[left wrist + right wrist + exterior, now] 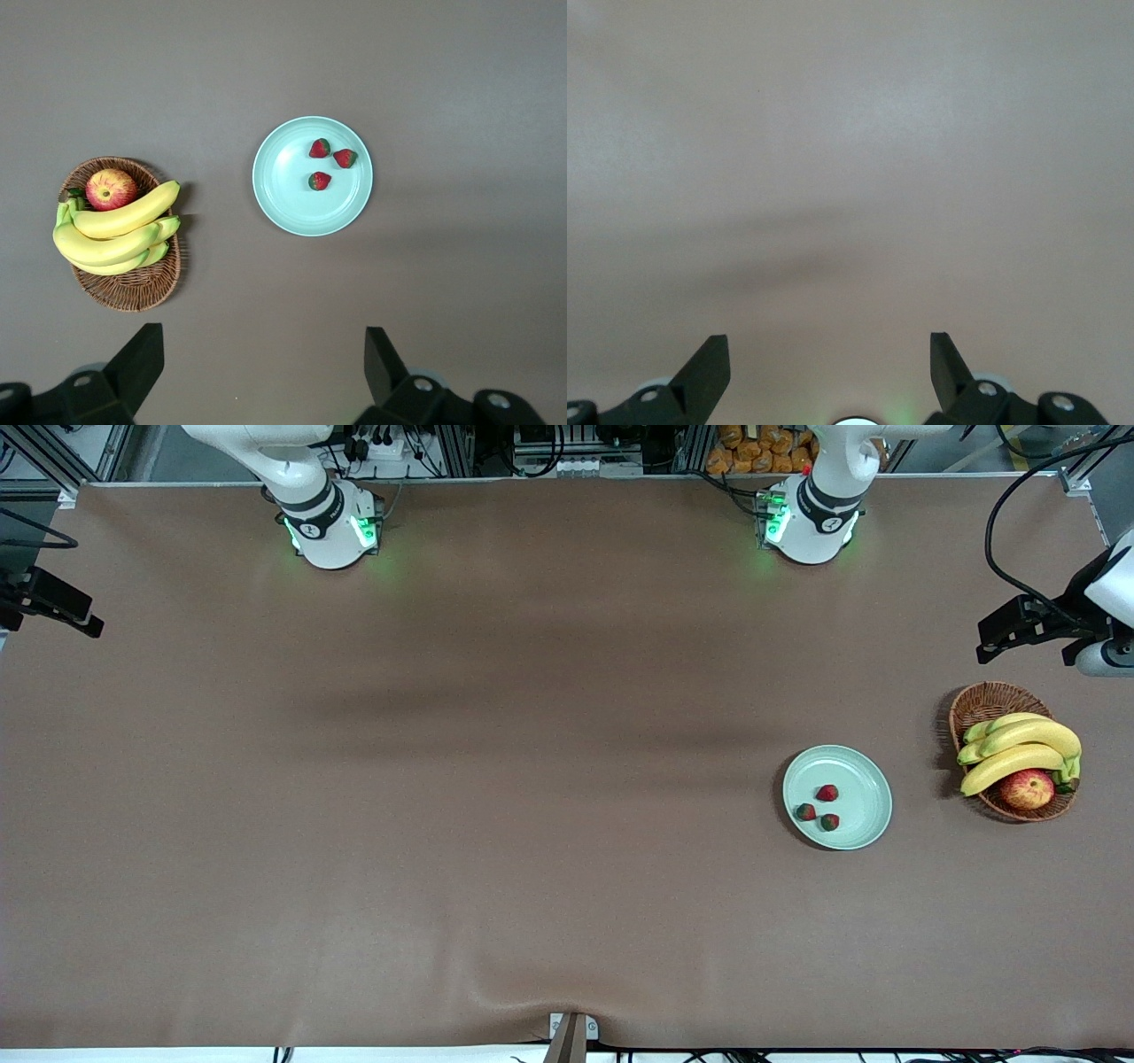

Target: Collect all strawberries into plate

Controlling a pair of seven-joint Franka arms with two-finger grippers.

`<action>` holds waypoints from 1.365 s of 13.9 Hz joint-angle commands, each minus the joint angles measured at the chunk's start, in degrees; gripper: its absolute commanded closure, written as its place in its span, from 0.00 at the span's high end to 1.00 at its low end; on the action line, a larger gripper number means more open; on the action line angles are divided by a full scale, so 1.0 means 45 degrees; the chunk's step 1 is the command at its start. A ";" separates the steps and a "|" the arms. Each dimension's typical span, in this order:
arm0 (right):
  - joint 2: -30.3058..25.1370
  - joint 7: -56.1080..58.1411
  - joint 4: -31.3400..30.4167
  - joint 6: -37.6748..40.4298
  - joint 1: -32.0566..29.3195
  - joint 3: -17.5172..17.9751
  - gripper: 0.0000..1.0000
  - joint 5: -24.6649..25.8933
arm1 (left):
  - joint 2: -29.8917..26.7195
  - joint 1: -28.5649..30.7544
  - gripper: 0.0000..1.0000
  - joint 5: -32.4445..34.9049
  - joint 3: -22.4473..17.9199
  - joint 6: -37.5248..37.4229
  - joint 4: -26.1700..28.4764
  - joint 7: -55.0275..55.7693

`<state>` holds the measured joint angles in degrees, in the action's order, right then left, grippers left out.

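Observation:
Three small red strawberries [827, 793] [805, 811] [829, 822] lie close together in the pale mint-green plate [855, 779], toward the left arm's end of the table. The left wrist view looks down on the same plate [292, 177] and its berries [320, 148] [345, 158] [319, 181] from high up. My left gripper [263, 345] hangs open and holds nothing, well clear of the plate. My right gripper [828, 347] is open too, over bare brown table, with nothing between its fingers. Both hands show in the front view.
A brown wicker basket [983, 704] with bananas [1019, 748] and a red-yellow apple [1027, 788] stands beside the plate, closer to the table's end. My black grippers [1028, 624] [53, 602] jut in at both ends of the table.

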<state>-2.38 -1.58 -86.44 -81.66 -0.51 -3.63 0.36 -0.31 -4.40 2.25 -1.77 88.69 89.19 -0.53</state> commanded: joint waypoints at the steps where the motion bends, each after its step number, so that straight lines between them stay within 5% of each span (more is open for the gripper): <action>1: 0.0178 0.0116 0.0362 0.0197 0.0015 0.0007 1.00 0.0155 | 0.0029 0.0001 1.00 -0.0129 0.0004 0.0038 -0.0151 0.0000; 19: 0.0178 0.0116 0.0362 0.0216 0.0035 0.0007 1.00 0.0155 | 0.0088 0.0587 1.00 -0.0208 0.0414 0.0038 -0.0190 0.0273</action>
<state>-2.38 -1.57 -86.44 -81.66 -0.51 -3.63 0.36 -0.27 -2.77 2.22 -1.02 88.69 89.18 0.04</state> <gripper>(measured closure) 0.000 0.000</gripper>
